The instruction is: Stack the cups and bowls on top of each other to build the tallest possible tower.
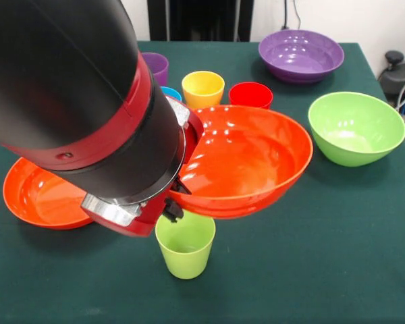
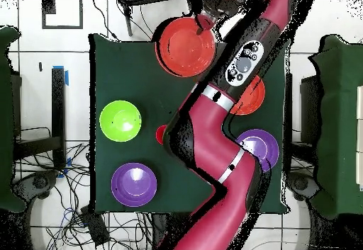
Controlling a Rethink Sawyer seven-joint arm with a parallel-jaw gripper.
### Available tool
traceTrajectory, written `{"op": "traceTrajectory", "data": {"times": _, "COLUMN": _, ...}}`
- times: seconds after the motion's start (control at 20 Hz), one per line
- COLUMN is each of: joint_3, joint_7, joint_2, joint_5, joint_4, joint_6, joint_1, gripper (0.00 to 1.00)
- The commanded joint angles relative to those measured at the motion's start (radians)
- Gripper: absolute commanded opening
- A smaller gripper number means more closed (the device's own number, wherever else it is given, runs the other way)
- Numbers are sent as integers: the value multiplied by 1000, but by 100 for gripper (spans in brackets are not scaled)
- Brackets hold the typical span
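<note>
Front view shows the red and black arm [image 1: 88, 101] filling the upper left, its pincer [image 1: 177, 196] gripping the rim of a wide, shallow, glossy orange plastic bowl [image 1: 246, 162], which hangs tilted in the air. The landmark is a small tapered light green plastic cup [image 1: 185, 244] standing upright on the dark green desk [image 1: 324, 270]. The held bowl hangs well above this cup and nearer the front camera, its lower edge clear of the cup's mouth. Left of the cup, partly under the arm, lies a second shallow orange bowl [image 1: 37, 196]. Behind the cup, past the held bowl, stand a yellow cup [image 1: 202, 88], a red cup [image 1: 250, 94], a purple cup [image 1: 156, 66] and a sliver of a blue cup [image 1: 171, 93]. To the cup's right and further back rests a deep light green bowl [image 1: 356, 127], and beyond it a purple bowl [image 1: 301, 54]. In the overhead view the arm crosses the desk and covers part of another purple bowl [image 2: 261, 145].
</note>
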Motion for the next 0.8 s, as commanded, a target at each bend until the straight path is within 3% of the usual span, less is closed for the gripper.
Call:
{"op": "traceTrajectory", "data": {"times": 0.05, "joint_3": -61, "joint_7": 2, "joint_2": -22, "joint_5": -47, "joint_4": -180, "joint_6": -68, "joint_1": 5, "gripper": 0}}
{"op": "traceTrajectory", "data": {"times": 0.6, "joint_3": -84, "joint_7": -3, "joint_2": -28, "joint_5": -77, "joint_4": -163, "joint_6": -45, "joint_1": 5, "gripper": 0}}
{"op": "traceTrajectory", "data": {"times": 0.8, "joint_3": -128, "joint_7": -19, "joint_2": -36, "joint_5": -108, "joint_4": -139, "joint_6": -3, "joint_1": 10, "gripper": 0}}
